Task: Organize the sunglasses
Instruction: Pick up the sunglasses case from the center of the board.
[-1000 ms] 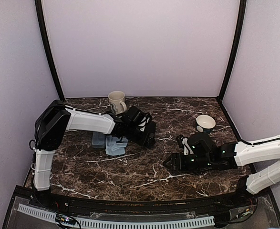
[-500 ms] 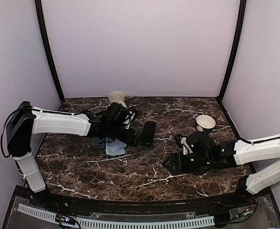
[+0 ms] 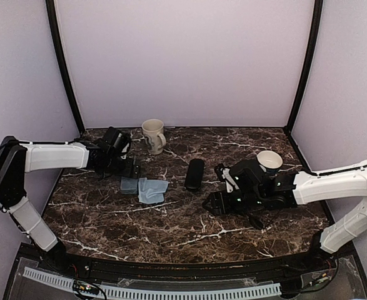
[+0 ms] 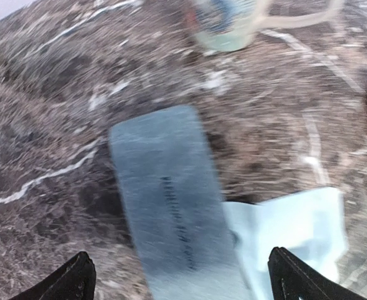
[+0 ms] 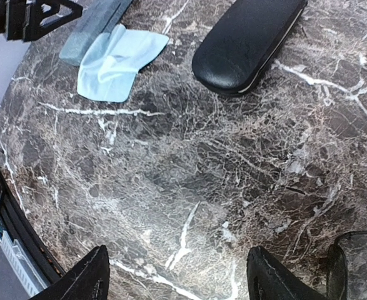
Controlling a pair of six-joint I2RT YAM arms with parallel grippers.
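Top external and wrist views are showing left fingers (image 4: 77, 278) hanging open, empty, over the grey-blue case (image 4: 164, 200) and right fingers (image 5: 92, 275) open near the black case (image 5: 249, 40), probably readying for sunglasses (image 5: 358, 262) lying half-seen beside them.

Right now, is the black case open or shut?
Shut. The black case lies flat, its halves pressed together along a thin pale seam; nothing of its inside shows.

Open marble table (image 5: 189, 187) lies beneath the right gripper (image 5: 177, 275); a black case (image 5: 249, 40), cloth (image 5: 117, 62) and grey-blue case (image 5: 92, 28) stand beyond.
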